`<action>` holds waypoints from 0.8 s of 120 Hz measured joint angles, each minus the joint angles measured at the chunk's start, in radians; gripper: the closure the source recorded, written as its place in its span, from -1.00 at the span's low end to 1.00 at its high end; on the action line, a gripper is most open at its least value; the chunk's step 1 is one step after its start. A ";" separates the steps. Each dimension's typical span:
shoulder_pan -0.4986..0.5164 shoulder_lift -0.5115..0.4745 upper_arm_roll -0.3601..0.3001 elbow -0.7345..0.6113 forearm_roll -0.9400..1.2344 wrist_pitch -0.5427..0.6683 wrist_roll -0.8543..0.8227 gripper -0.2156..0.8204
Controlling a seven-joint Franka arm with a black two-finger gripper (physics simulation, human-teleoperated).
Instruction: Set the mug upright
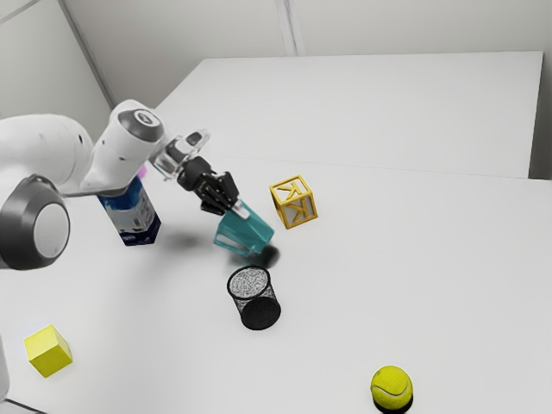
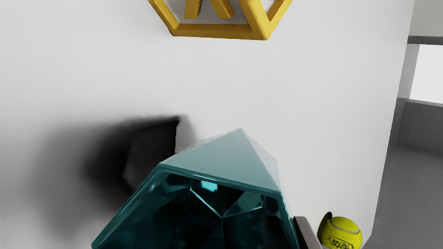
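Our fingers (image 2: 306, 232) pinch the mug's (image 1: 247, 229) wall, nearly closed; its base, slanting away from them, needs swinging beneath.

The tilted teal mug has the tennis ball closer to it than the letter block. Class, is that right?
The ball is wrong: the exterior view shows the letter block closer to the teal mug than the tennis ball. The mug is tilted, as stated.
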 joint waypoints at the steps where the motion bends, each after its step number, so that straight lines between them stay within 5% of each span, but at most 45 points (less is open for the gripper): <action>1: 0.000 -0.004 -0.001 -0.001 0.004 0.001 -0.001 0.91; 49: -0.078 -0.312 -0.117 -0.208 0.602 0.192 -0.070 0.93; 96: -0.156 -0.336 -0.156 -0.321 0.959 0.410 -0.155 0.93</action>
